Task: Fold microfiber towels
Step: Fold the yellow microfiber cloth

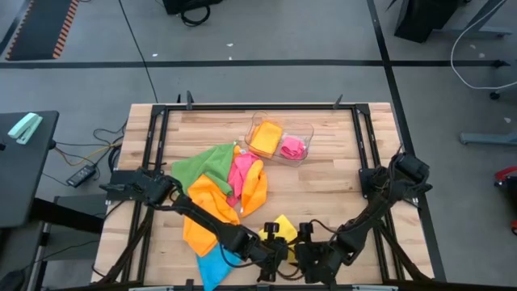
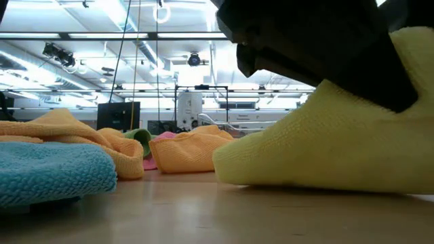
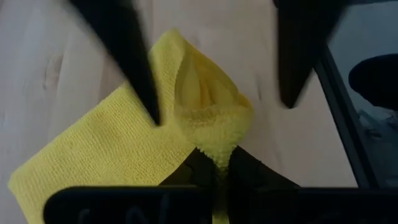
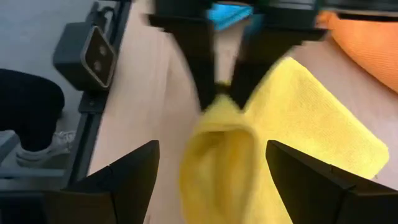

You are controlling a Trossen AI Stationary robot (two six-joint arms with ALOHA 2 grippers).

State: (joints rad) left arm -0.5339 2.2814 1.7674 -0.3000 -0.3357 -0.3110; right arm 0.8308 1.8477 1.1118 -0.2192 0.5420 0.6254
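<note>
Down at the near edge of the table (image 1: 339, 174), the left hand (image 3: 219, 167) was pinched shut on a raised corner of the yellow towel (image 3: 112, 146), its two fingers pressed together with a puckered fold of the cloth bunched up between them. Directly facing it, the right hand (image 4: 208, 165) stood with its fingers spread wide on either side of that same raised fold, touching nothing that could be made out. The two hands met nearly tip to tip, and most of the yellow towel lay flat on the wood beyond the left hand's fingertips.

Just beside the left hand, on its outer side, lay the blue towel (image 1: 214, 267), partly under that arm. Farther up the left arm, toward the middle of the table, an orange towel (image 1: 206, 214) lay crumpled, with a green towel (image 1: 202, 164) beyond it, a pink towel (image 1: 241, 171) next to the green one, and a second orange towel (image 1: 257, 187) touching the pink. Well beyond both hands, near the far edge, the clear plastic tray (image 1: 303, 129) held an orange cloth and a pink cloth side by side.

From table height, the yellow towel rose in a slope under the dark hand, with the blue towel near the front and the orange heap behind.
</note>
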